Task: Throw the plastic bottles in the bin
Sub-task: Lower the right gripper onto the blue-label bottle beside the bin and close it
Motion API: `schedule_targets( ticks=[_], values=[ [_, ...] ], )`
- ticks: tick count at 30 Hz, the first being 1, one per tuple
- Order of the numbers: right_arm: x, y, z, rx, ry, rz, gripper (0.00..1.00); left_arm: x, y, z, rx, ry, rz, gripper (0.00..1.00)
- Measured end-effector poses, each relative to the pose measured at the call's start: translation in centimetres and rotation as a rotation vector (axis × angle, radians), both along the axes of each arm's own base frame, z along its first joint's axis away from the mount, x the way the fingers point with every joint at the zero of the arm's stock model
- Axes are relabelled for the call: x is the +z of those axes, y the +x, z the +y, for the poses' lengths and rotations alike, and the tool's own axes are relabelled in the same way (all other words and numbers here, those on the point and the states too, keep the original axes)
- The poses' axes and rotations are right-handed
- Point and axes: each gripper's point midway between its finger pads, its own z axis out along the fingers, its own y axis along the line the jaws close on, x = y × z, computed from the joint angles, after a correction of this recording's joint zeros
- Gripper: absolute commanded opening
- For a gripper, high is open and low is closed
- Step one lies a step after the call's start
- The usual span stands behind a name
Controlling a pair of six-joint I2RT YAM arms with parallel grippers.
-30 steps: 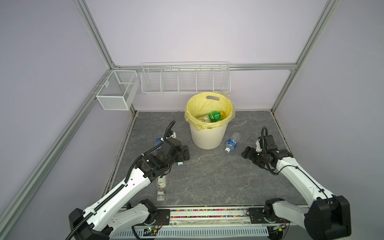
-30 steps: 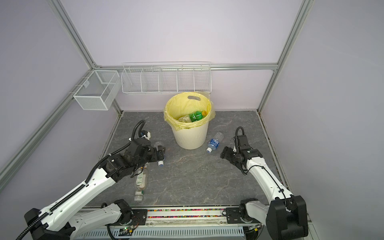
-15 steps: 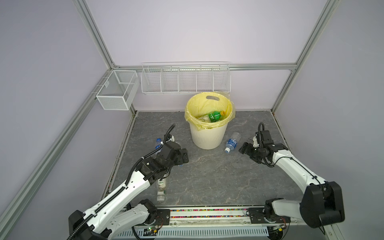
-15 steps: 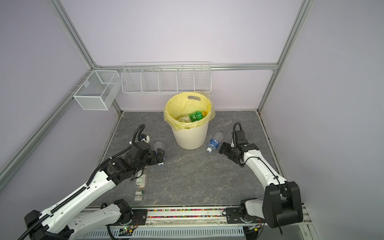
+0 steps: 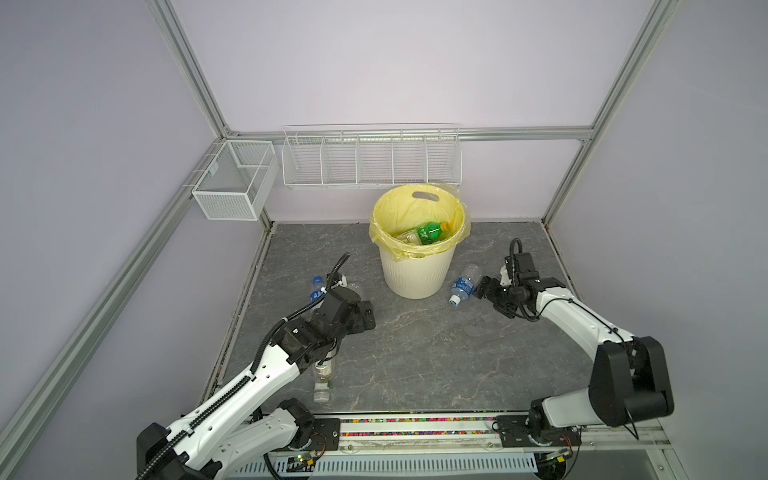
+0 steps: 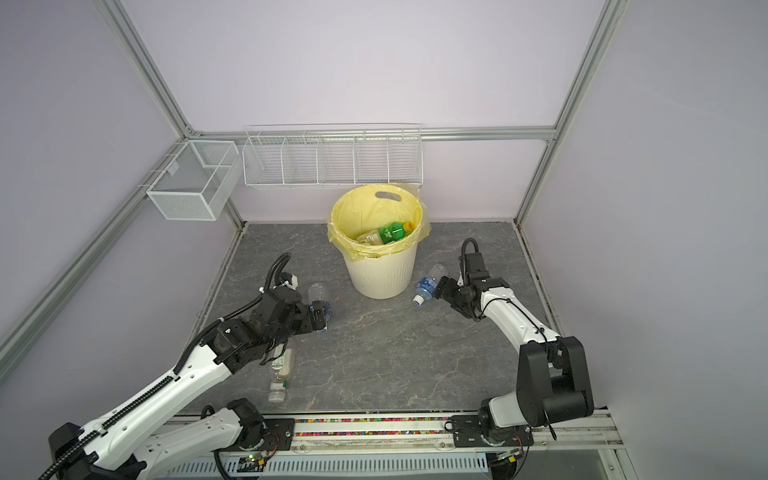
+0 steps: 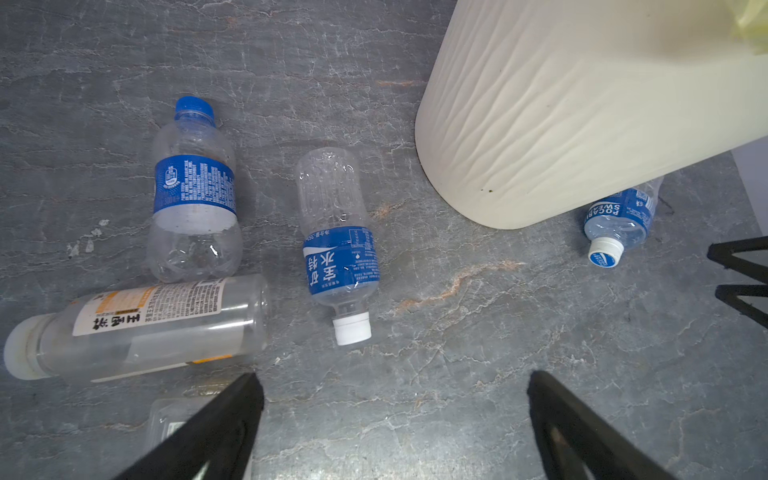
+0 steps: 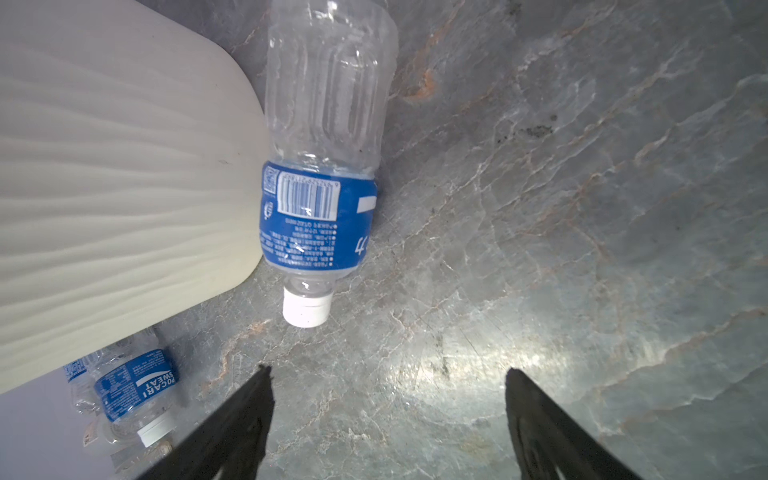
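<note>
The left gripper [image 7: 392, 376] hangs left of the bin [image 5: 415, 274], jaws wide apart, holding and touching nothing. Four bottles lie on the floor [image 7: 457, 353] on that side of the bin: a blue-cap bottle [image 7: 193, 195], a white-cap bottle [image 7: 338, 245], a long bottle [image 7: 141, 328] and another clear bottle. Inside the bin lies a green bottle [image 5: 430, 232]. Just right of the bin's foot lies a Pocari bottle [image 8: 324, 166], its cap toward the right gripper [image 8: 388, 370], whose jaws also stand wide and empty, short of the cap.
</note>
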Motion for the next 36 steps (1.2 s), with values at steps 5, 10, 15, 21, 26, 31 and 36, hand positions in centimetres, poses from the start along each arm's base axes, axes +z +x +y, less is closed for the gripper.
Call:
schedule_targets(
  ticks=[5, 10, 15, 21, 26, 31, 36],
  values=[
    [-0.5, 1.3, 0.5, -0.002, 0.013, 0.002, 0.88, -0.1, -0.1, 0.1, 0.0, -0.001, -0.001, 0.99],
    [-1.5, 2.5, 1.3, 0.001, 0.027, 0.023, 0.88, -0.2, -0.2, 0.2, 0.0, 0.0, 0.0, 0.99],
    [-2.0, 3.6, 2.2, 0.013, 0.033, 0.028, 0.88, 0.0, -0.3, 0.2, 0.002, -0.006, -0.004, 0.99],
    [-2.1, 4.9, 3.8, 0.044, 0.038, 0.015, 0.88, 0.0, -0.3, 0.3, 0.003, -0.007, -0.004, 0.99],
    [-3.2, 5.4, 4.0, 0.045, 0.034, 0.033, 0.88, 0.0, -0.4, 0.3, 0.003, -0.009, -0.006, 0.99],
    [-4.1, 5.6, 4.2, 0.045, 0.03, 0.054, 0.88, -0.3, -0.5, 0.5, 0.003, -0.005, -0.002, 0.99],
    [-4.2, 6.4, 4.3, 0.043, 0.029, 0.049, 0.89, -0.5, -0.7, 0.7, 0.007, -0.005, 0.001, 0.99]
  ],
)
